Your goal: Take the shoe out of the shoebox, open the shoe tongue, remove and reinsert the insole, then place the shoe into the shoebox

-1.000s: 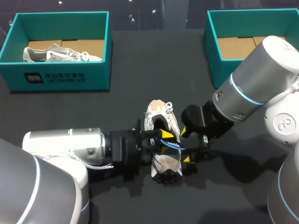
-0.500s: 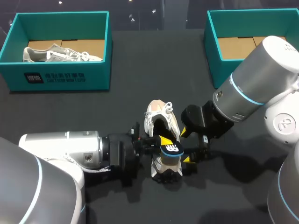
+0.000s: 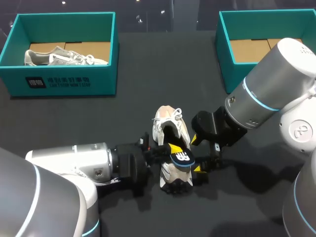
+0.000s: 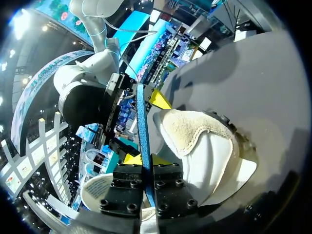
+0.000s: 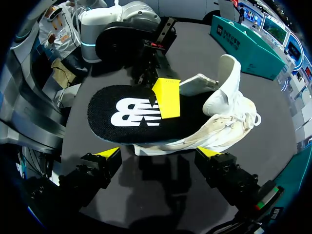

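A white sneaker [image 3: 170, 133] lies on the dark table in the middle, toe away from me. My left gripper [image 3: 168, 151] is shut on a black insole [image 3: 181, 158] with a white logo, held over the shoe's opening. In the left wrist view the insole [image 4: 143, 114] shows edge-on as a thin blue strip pinched between the fingers of that gripper [image 4: 146, 159], beside the shoe [image 4: 204, 146]. My right gripper [image 3: 196, 154] stands open just right of the shoe. In the right wrist view that gripper [image 5: 159, 152] straddles nothing; the insole [image 5: 139, 114] and shoe [image 5: 222, 119] lie ahead of it.
A teal shoebox [image 3: 64, 81] at the back left holds another pale shoe [image 3: 64, 57]. A second teal shoebox [image 3: 224, 54] at the back right shows only its cardboard floor. Both arms crowd the front middle of the table.
The left gripper closed on the insole and tilted it, so its black logo face now shows. The left arm shifted slightly. The right arm stayed put.
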Robot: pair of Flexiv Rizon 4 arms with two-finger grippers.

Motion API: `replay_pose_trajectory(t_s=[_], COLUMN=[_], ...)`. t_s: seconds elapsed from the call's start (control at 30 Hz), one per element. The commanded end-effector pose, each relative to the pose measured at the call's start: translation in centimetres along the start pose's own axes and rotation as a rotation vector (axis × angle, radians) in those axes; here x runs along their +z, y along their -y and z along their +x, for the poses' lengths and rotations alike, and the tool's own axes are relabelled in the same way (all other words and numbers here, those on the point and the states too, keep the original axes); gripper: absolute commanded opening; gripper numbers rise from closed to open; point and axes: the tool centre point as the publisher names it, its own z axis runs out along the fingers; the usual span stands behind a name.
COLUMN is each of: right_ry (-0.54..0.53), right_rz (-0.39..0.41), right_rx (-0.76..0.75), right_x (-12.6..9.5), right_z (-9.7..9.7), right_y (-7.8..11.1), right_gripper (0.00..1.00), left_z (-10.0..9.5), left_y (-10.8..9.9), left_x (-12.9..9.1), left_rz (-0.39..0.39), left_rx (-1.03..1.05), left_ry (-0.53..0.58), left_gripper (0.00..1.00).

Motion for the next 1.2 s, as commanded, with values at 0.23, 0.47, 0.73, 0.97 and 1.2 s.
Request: replay_pose_trajectory(t_s=[0.23, 0.47, 0.73, 0.97, 1.2], right_ry=[0.003, 0.003, 0.003, 0.003, 0.003], right_rz=[0.0, 0.0, 0.0, 0.0, 0.0], right_rx=[0.0, 0.0, 0.0, 0.0, 0.0], right_x=[0.2, 0.2, 0.2, 0.2, 0.2], right_z=[0.1, 0.1, 0.1, 0.1, 0.1], right_y=[0.0, 0.0, 0.0, 0.0, 0.0], right_gripper=[1.0, 1.0, 1.0, 1.0, 1.0], left_z=[0.3, 0.3, -0.3, -1.0, -1.4], left_y=[-1.6, -2.5, -1.4, 0.5, 1.6], left_x=[1.0, 1.0, 0.2, -0.6, -0.9], left_rz=[-0.064, -0.094, -0.046, 0.011, 0.045], left_rx=[-0.014, -0.029, -0.081, -0.117, -0.143], left_ry=[-0.019, -0.023, -0.011, -0.022, -0.047], left_gripper=[0.0, 0.0, 0.02, 0.16, 0.27])
